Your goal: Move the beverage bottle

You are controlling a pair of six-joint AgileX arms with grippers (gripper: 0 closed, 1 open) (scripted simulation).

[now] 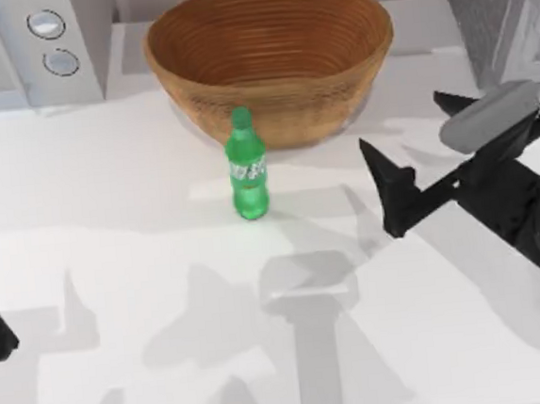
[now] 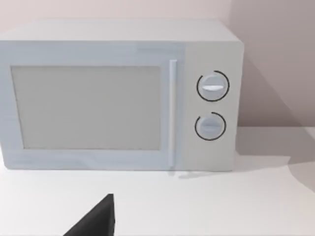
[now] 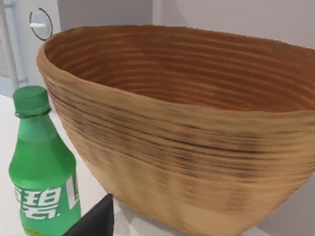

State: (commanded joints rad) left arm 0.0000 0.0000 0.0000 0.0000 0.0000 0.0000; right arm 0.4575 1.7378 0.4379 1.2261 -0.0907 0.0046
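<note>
Top view: the white table runs across the whole picture, and its broad front half is bare apart from shadows. At the back left corner stands the microwave, with its two dials facing forward. At the back centre sits the woven basket, a wide round bowl whose inside is bare of any object. A grey block stands at the back right corner. The widest open room lies in front of the bottle and to its left, between the basket and the left edge of the table.

The right arm reaches in from the right edge, and the right gripper is above the table to the right of the bottle, well apart from it, with its two dark fingers spread wide and nothing between them. The left arm sits at the left edge, low in the picture; whether its fingers are open I cannot tell.

The bottle stands upright on the table just in front of the basket's near wall, slightly left of its middle, cap on.

Right wrist view: the bottle stands just beside the basket's outer wall.

Left wrist view: the microwave faces the camera, door closed.
</note>
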